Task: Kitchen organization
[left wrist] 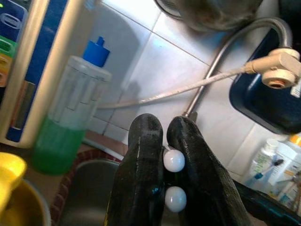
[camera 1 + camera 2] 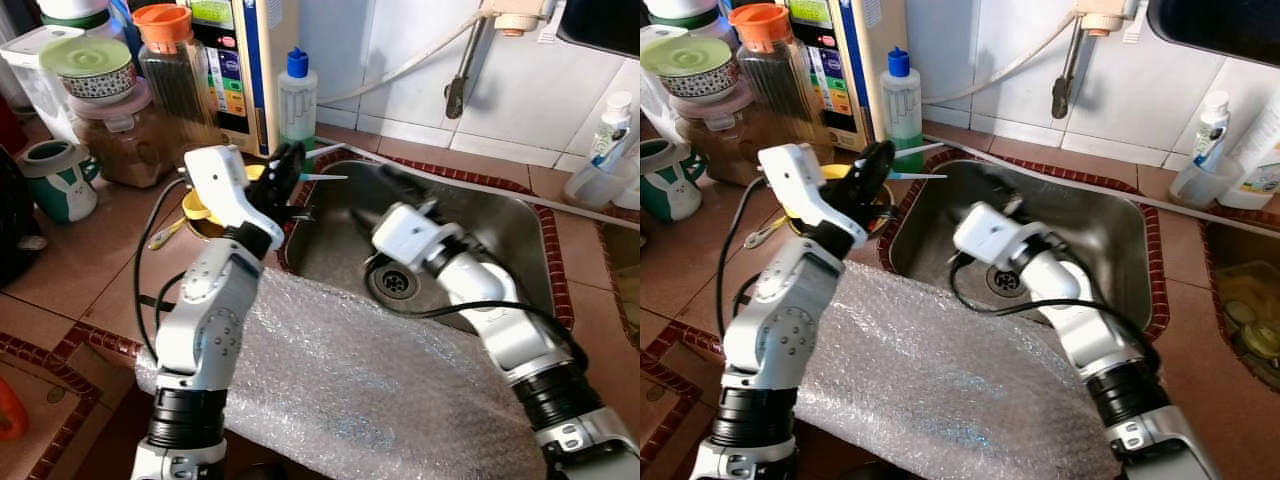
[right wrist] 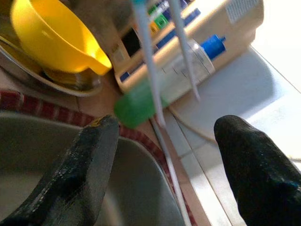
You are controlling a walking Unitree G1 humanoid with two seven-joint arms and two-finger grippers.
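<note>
The left gripper [image 2: 283, 180] pinches two chopsticks [image 2: 322, 164] above the sink [image 2: 520, 235]; right gripper [image 3: 164, 155] spread wide.

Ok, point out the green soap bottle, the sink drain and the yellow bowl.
green soap bottle [image 2: 298, 100], left eye view, on its clear body below the blue cap.
sink drain [image 2: 394, 281], left eye view, on the metal strainer.
yellow bowl [image 3: 49, 33], right wrist view, on its inner wall.

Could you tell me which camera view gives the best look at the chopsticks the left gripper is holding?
The left eye view: the chopsticks poke sideways from the shut left gripper over the sink. The right wrist view shows them as two blurred pale shafts; the left wrist view shows two white round ends pinched between the fingers.
</note>
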